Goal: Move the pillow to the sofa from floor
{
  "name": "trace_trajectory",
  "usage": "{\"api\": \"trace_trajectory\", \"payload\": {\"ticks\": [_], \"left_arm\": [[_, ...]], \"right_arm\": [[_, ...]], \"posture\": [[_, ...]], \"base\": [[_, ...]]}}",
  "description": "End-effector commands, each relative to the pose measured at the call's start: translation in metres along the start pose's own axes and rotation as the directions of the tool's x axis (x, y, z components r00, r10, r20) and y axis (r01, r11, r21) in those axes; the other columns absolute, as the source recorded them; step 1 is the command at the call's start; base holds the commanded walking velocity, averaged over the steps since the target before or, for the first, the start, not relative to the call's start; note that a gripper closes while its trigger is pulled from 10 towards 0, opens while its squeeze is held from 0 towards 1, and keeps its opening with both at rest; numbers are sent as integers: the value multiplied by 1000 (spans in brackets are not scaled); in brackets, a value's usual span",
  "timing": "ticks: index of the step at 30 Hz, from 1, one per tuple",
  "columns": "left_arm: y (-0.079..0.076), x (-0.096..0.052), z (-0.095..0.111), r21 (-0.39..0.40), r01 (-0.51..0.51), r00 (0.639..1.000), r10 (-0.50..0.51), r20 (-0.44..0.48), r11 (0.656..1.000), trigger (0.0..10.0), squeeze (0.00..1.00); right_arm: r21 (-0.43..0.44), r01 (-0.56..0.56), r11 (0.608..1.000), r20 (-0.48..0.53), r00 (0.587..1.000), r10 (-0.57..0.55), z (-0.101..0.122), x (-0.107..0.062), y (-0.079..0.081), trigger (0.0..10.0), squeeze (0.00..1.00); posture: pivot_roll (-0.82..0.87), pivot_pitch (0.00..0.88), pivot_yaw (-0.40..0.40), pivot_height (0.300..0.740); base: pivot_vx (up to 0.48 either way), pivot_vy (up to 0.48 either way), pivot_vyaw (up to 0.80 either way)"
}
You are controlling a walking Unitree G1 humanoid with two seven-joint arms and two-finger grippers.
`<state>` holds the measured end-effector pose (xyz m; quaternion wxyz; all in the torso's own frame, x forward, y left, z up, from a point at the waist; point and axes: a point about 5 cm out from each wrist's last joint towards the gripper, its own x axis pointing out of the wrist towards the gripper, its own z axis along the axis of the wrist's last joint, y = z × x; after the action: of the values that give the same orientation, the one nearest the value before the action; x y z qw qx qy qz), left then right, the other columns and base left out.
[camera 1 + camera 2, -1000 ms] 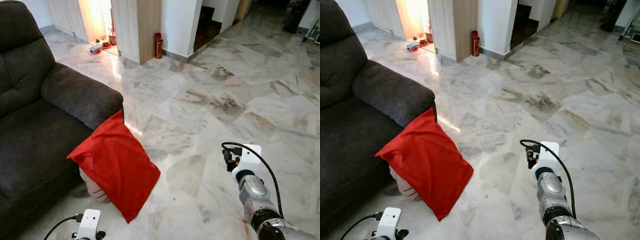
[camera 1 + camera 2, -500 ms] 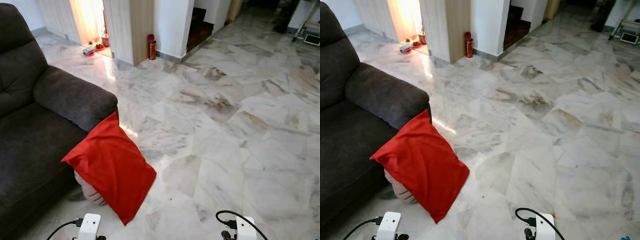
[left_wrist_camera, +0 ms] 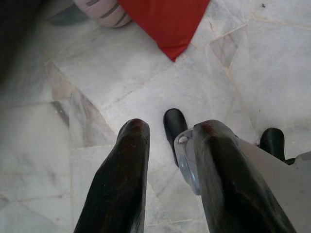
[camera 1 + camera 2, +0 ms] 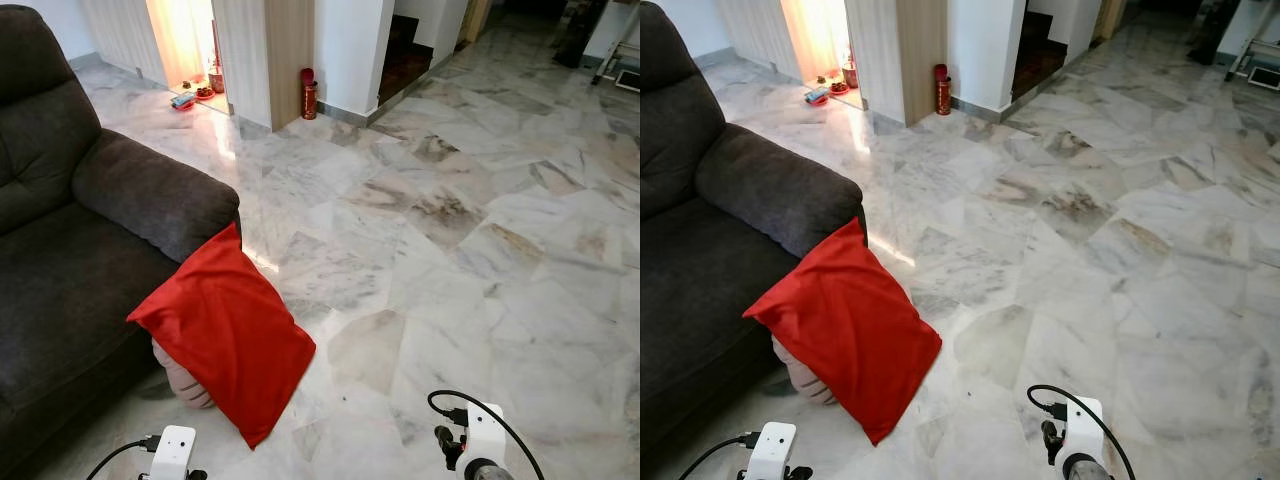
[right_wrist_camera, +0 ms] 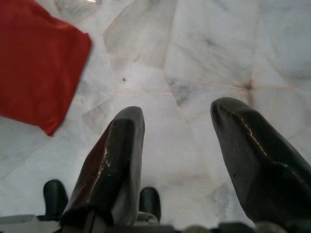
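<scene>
A red pillow [image 4: 225, 330] stands tilted on the marble floor, leaning against the front of the dark grey sofa [image 4: 70, 260] just below its armrest. Its lower corner [image 3: 165, 19] points towards me. A striped pinkish cushion [image 4: 185, 378] lies half hidden under it. My left gripper [image 3: 172, 127] hangs low and open over the floor, a short way in front of that corner. My right gripper [image 5: 179, 109] is open too, over bare tiles, with the pillow [image 5: 34, 68] off to its side. Both wrists [image 4: 172, 455] [image 4: 480, 435] show at the lower edge of the head views.
The sofa's armrest [image 4: 160, 195] juts out above the pillow. A red cylinder [image 4: 308, 93] stands by the wooden pillar at the back, and small items [image 4: 195, 95] lie in the lit doorway. Marble floor [image 4: 480, 230] stretches to the right.
The right arm, raised over the floor a second ago, has dropped to the lower edge of the view. The camera has shifted slightly. The pillow has not moved.
</scene>
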<state>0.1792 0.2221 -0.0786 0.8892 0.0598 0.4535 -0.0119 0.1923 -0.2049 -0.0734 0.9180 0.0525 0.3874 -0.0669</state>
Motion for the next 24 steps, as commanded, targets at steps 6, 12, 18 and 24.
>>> {"api": "trace_trajectory", "payload": {"ticks": [6, 12, 18, 24], "left_arm": [[0, -1, -8, -4, -4, 1000, 4, -30, 1000, 10000, 0], [-3, -2, -12, -7, -4, 999, 4, -41, 1000, 10000, 0], [0, -2, -9, -6, -5, 999, 5, -34, 1000, 10000, 0], [4, -1, -4, -6, -8, 1000, 7, -23, 1000, 10000, 0]], "right_arm": [[30, -8, 1000, -24, 1000, 8, -6, 0, 7, 10000, 0], [31, -9, 999, -49, 999, 11, -12, -2, 8, 10000, 0], [33, 2, 999, -63, 998, 0, -14, -3, 3, 10000, 0], [34, 4, 999, -82, 997, -2, -18, -4, 3, 10000, 0]], "posture": [[-39, 0, -36, 740], [-38, 0, -38, 740], [-41, 0, -37, 740], [-41, 0, -37, 740]], "base": [[0, 299, 0], [0, 299, 0], [0, 301, 0], [0, 299, 0]]}}
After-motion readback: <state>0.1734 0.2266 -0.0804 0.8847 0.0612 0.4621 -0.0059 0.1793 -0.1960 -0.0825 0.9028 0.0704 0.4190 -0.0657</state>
